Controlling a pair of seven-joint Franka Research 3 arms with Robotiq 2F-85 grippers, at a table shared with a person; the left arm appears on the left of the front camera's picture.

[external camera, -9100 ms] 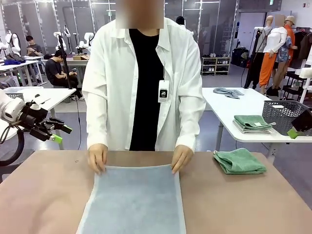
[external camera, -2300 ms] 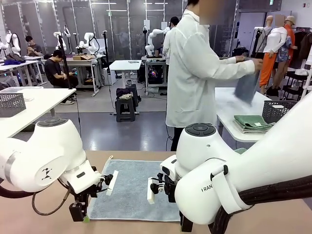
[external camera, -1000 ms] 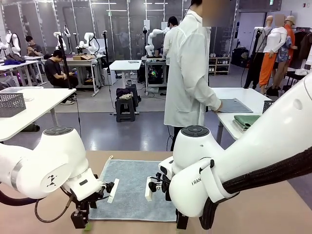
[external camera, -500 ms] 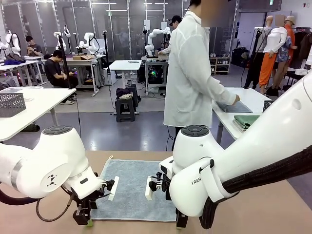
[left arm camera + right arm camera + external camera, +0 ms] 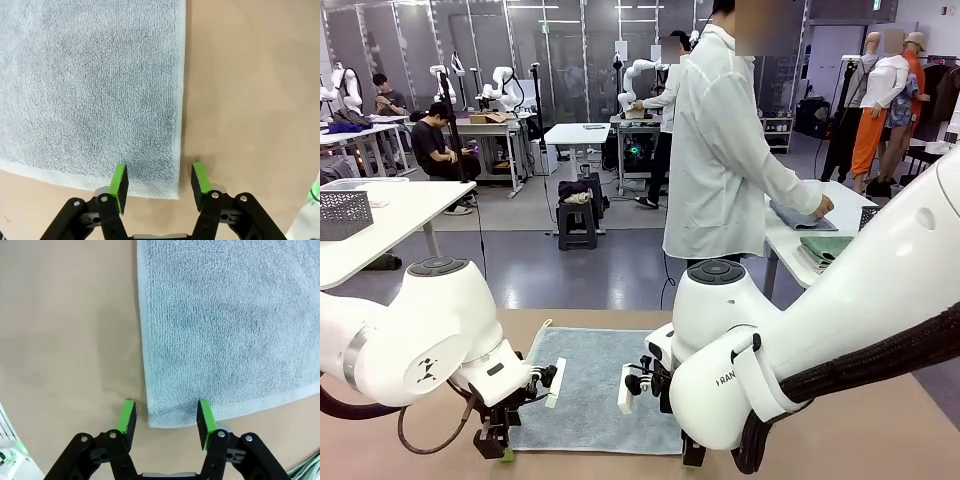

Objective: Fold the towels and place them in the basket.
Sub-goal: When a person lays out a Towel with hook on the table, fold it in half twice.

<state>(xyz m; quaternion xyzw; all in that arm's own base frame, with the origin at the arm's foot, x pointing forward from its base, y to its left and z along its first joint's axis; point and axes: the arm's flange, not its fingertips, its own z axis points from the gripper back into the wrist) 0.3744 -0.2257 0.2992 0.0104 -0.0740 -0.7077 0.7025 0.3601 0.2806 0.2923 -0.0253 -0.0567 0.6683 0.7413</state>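
Holding the left end effector (image 5: 157, 180) spread wide, straddling a near corner of the pale blue-grey towel (image 5: 90, 85) lying flat and unfolded mid-table: one green pad over terry, the other over bare table (image 5: 250, 75). Holding the right end effector (image 5: 165, 417) likewise spread, straddling the other near corner (contact with the cloth impossible to tell). Beyond, showing a person (image 5: 720, 150) pressing a grey towel (image 5: 798, 215) on a farther table beside folded green towels (image 5: 830, 247).

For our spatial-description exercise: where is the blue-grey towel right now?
In the front view the towel lies flat in the middle of the table, between the arms. The open left gripper and right gripper each straddle one near corner.
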